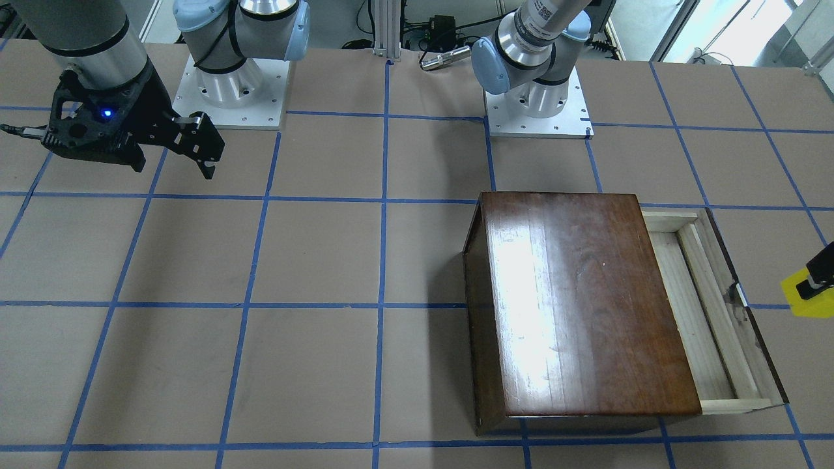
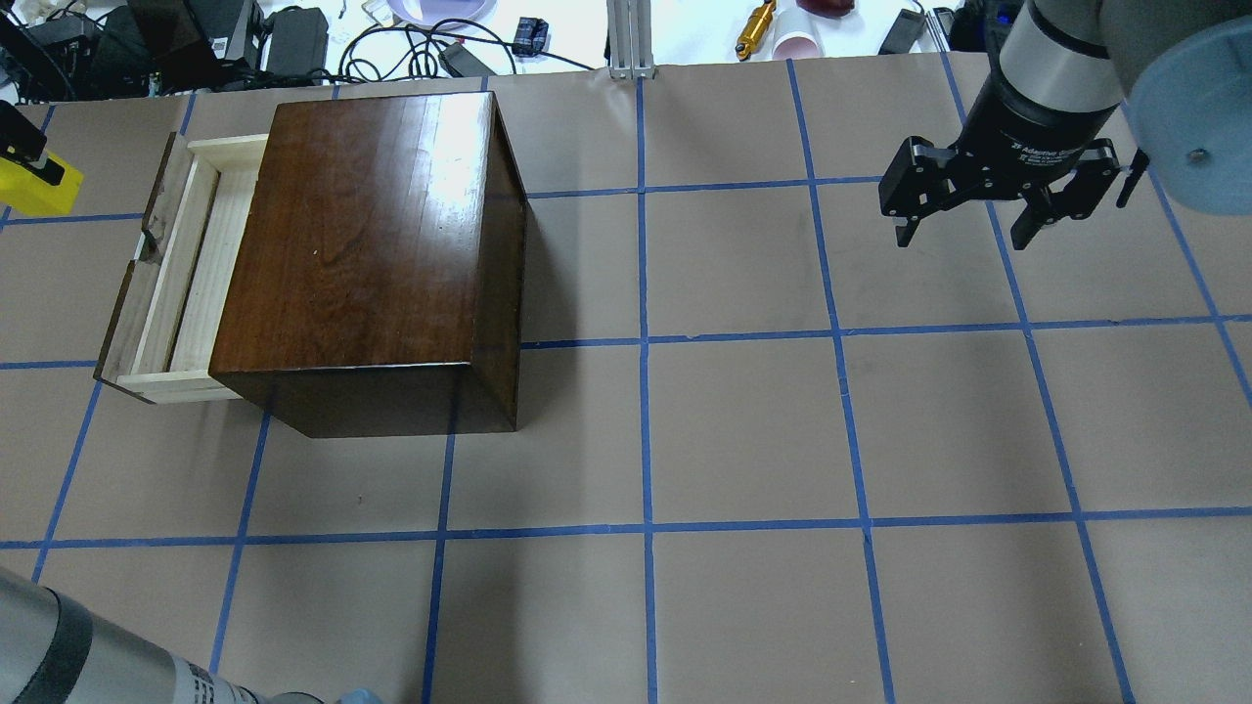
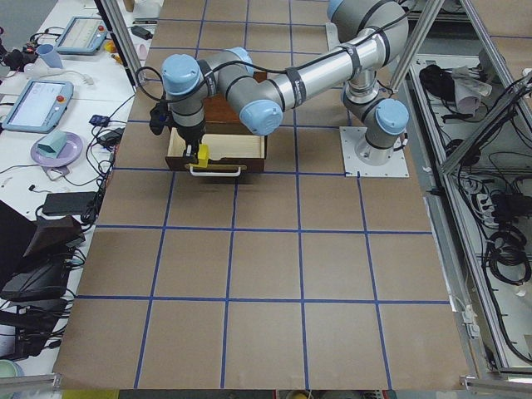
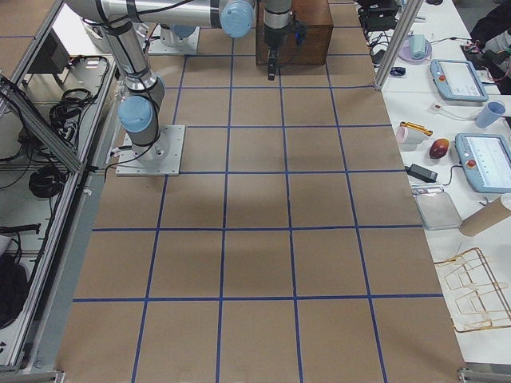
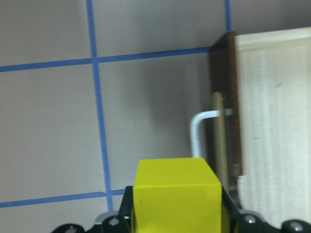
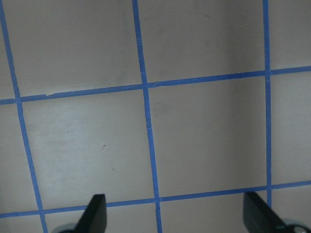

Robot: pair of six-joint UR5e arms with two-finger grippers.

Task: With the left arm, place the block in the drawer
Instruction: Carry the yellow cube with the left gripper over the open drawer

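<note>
Left wrist-mounted view: the small bright yellow cube block (image 5: 176,191) is pinched in the black left gripper (image 5: 177,213), hovering just outside the dark front of the pulled-out pale wooden drawer (image 5: 274,121). It looks light, rigid and smooth-faced, so squeezing opposite flat sides seems right. The right gripper (image 2: 970,235) hangs spread wide, holding nothing.

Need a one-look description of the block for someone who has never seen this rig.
Find the big dark wooden box on the brown table; a pale wooden drawer sticks out of one side. Just past the drawer's dark front, the left tool grips the block. It is a small cube, the only bright yellow thing over the table, far smaller than the box.
</note>
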